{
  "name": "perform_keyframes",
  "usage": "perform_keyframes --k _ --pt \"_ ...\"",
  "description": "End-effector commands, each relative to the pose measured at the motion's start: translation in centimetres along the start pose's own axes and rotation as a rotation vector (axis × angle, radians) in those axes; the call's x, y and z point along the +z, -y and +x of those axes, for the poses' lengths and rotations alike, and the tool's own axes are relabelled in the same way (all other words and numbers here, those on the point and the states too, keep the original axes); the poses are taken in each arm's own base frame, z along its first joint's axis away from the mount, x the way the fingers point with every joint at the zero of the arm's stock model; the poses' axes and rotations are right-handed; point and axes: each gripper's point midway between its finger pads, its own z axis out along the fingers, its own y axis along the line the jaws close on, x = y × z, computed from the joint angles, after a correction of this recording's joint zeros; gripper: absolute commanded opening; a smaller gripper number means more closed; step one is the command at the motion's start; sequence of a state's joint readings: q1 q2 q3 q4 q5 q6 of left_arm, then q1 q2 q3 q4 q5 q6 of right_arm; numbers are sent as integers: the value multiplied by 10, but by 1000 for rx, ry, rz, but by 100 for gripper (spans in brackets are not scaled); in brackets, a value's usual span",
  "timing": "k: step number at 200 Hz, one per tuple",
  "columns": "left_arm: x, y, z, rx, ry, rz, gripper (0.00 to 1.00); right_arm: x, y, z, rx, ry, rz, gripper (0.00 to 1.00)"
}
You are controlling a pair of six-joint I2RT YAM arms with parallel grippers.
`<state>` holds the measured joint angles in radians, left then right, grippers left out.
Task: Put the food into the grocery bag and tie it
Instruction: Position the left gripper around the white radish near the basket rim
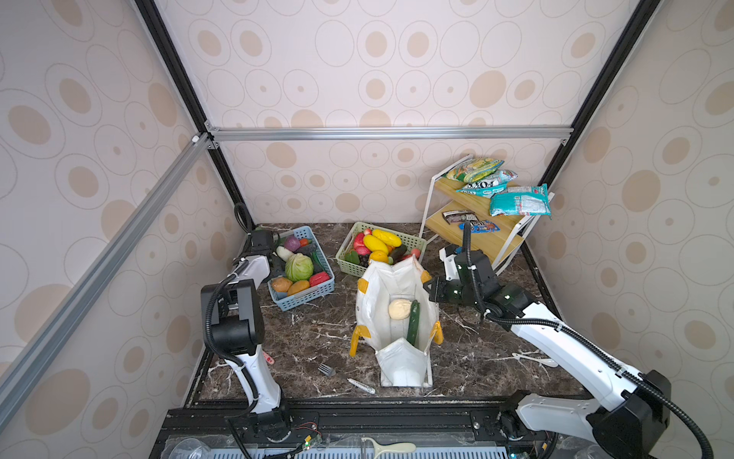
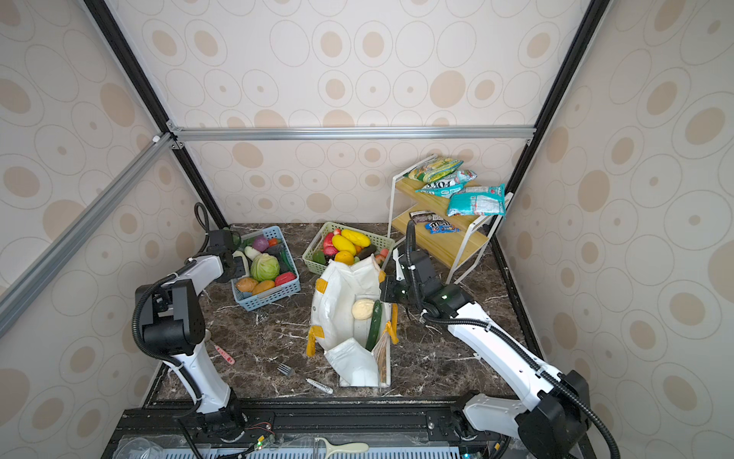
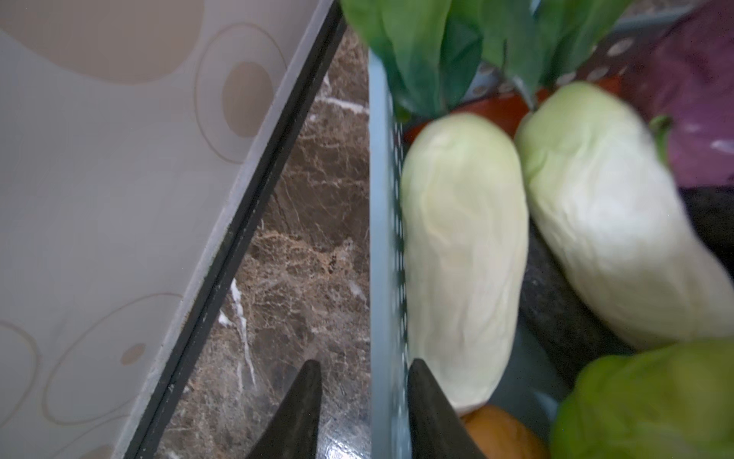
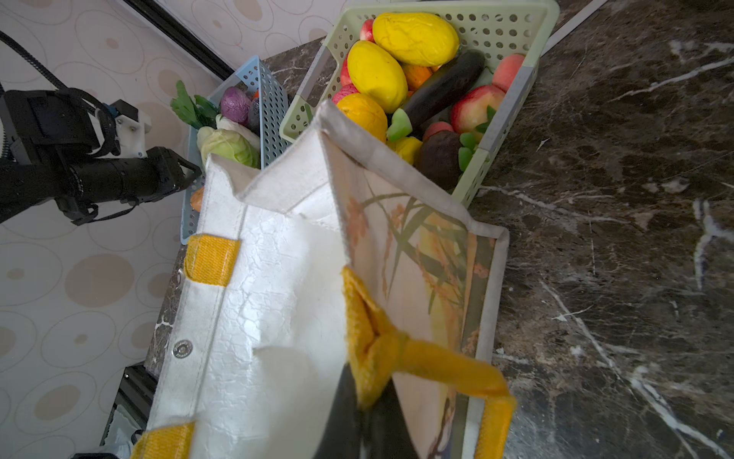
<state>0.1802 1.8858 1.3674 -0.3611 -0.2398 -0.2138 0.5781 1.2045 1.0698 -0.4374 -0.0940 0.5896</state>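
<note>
Tote [image 1: 369, 314] white, open-topped, yellow-strapped.

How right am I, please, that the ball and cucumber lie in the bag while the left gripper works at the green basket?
Nearly: a top view shows the left gripper at the blue basket; ball and cucumber are in the bag.

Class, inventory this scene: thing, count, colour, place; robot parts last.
grocery bag: one, white, yellow straps, table centre.
knobbly ball: one, beige, inside bag.
cucumber: one, dark green, inside bag.
blue basket: one, left rear, vegetables inside.
pale cabbages: two, white-green, blue basket.
green basket: one, behind bag, fruit inside.
snack packets: several, mixed colours, right-rear shelf.
fork: one, grey, table front.
left tool: black, open, astride blue basket's wall.
right tool: black, shut on bag's yellow strap.
</note>
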Motion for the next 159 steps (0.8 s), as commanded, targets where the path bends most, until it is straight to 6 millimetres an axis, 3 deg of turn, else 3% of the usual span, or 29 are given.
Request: perform_keyframes --k 1,26,59,93,159 --pt "-17 1 -37 -66 62 39 39 -12 -8 -12 -24 61 -18 0" --pt "-20 17 -49 -96 71 90 36 -10 -6 -11 -21 67 -17 0" --pt "0 29 -43 -66 -3 18 34 -6 -10 -16 -20 78 -30 0" --pt "8 37 -49 -78 -3 15 34 -2 -13 -19 -21 79 -36 0" --pt "26 35 -44 -67 -31 -80 49 2 -12 -19 -14 79 -35 0"
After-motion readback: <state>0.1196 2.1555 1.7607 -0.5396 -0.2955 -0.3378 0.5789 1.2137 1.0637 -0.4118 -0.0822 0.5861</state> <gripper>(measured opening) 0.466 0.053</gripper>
